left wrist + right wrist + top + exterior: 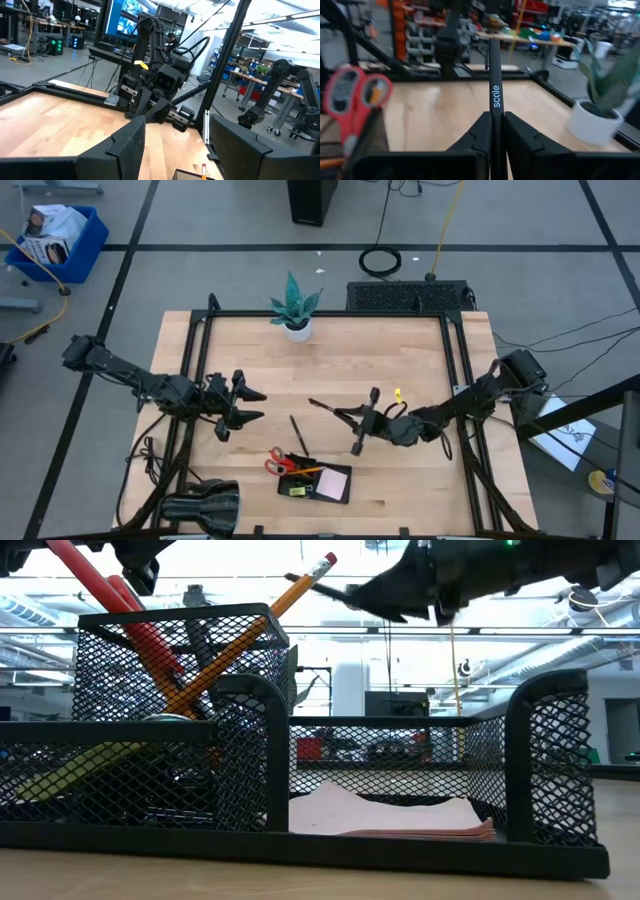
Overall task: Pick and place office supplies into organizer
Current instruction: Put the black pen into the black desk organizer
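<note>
The bench (330, 370) is pale butcher-block wood, smooth with a soft satin sheen, framed by matt black metal rails (200, 360). The organizer (400, 755) is black wire mesh, metal by its look, with smooth solid bands along its rims. Inside it, the note pad (400, 818) is matt pink-white paper in thin stacked sheets, the pencil (250, 635) painted orange, and the scissors (352, 102) have glossy red plastic handles. The pen (494, 85) held in the right end effector (494, 135) is matt black. At twelve o'clock, the plant (294, 304) sits in a smooth white pot.
</note>
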Robot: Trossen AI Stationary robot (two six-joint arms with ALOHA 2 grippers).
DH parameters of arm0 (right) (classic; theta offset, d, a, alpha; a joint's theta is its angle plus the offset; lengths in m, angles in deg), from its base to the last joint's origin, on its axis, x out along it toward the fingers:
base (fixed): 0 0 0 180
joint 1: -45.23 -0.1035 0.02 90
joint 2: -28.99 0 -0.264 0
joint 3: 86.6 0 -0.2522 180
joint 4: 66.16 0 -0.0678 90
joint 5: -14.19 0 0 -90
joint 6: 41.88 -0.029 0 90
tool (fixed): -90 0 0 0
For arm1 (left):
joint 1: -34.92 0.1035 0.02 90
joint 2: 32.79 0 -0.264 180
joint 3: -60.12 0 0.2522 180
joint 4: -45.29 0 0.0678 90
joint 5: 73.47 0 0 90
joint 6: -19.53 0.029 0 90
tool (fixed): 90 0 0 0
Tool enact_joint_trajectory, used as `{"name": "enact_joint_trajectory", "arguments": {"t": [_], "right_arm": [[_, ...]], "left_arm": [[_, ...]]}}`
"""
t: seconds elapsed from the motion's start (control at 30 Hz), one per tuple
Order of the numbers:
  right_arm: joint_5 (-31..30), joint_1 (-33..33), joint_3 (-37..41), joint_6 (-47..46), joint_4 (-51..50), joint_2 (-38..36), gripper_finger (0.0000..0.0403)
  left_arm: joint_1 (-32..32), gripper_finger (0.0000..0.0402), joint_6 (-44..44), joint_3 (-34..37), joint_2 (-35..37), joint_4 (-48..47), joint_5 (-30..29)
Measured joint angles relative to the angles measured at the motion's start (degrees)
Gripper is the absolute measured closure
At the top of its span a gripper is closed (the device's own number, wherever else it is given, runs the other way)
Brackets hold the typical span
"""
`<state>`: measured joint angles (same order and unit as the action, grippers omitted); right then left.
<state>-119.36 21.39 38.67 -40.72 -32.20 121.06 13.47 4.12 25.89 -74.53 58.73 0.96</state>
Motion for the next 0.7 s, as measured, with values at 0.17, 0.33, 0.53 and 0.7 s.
{"name": "enact_joint_trajectory", "arguments": {"t": [0.17, 0.33, 0.53, 0.7], "right_arm": [[3.4, 1.0, 0.0, 1.7, 4.9, 0.0, 0.0375], [8.5, 2.9, 0.0, 2.5, 9.1, 0.0, 0.0372], [11.4, 5.1, 0.0, 2.6, 10.8, 0.0, 0.0377], [15.1, 7.0, 0.0, -0.2, 11.2, 0.0, 0.0370]], "left_arm": [[0.0, 0.0178, -0.3, 0.0, 0.0, 0.1, 0.0], [0.0, 0.0178, -2.4, 0.0, -1.6, 1.8, -3.2], [0.0, 0.0178, -3.3, 0.0, -8.7, 11.2, -5.4], [0.4, 0.0178, -3.1, 0.0, -14.3, 18.6, -5.5]]}}
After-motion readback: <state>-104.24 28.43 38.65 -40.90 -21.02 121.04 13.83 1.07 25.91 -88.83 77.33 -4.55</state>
